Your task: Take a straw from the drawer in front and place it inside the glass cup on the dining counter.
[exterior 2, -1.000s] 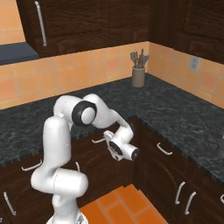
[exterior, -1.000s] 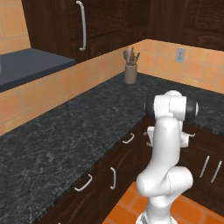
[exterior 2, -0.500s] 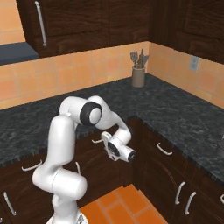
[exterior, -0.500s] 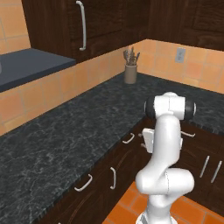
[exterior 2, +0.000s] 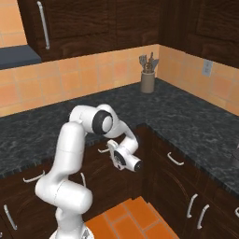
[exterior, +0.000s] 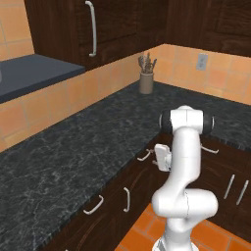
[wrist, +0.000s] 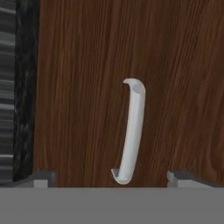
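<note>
The drawer (wrist: 78, 109) is a dark-brown wood front just under the black counter edge, closed, with a small silver handle (wrist: 132, 131). In the hand view that handle lies between my two fingertips (wrist: 43, 177) and a little beyond them. My gripper (wrist: 111, 177) is open wide and holds nothing. From the base cameras, the gripper (exterior 2: 112, 150) points at the drawer handle (exterior 2: 103, 150) from close up, and the white hand (exterior: 162, 158) sits next to the drawer handle (exterior: 144, 156). The straw is hidden. The glass cup and dining counter are out of view.
A black speckled granite counter (exterior: 98, 142) runs along the wall and turns a corner. A beige utensil holder (exterior 2: 147, 81) stands in that corner. Lower cabinet doors with silver handles (exterior 2: 175, 159) flank the drawer. Tall upper cabinets (exterior: 98, 29) hang above. The floor has orange tiles (exterior 2: 126, 219).
The arm has leaned forward and brought the hand slightly closer to the drawer front. The jaws have stayed wide open.
</note>
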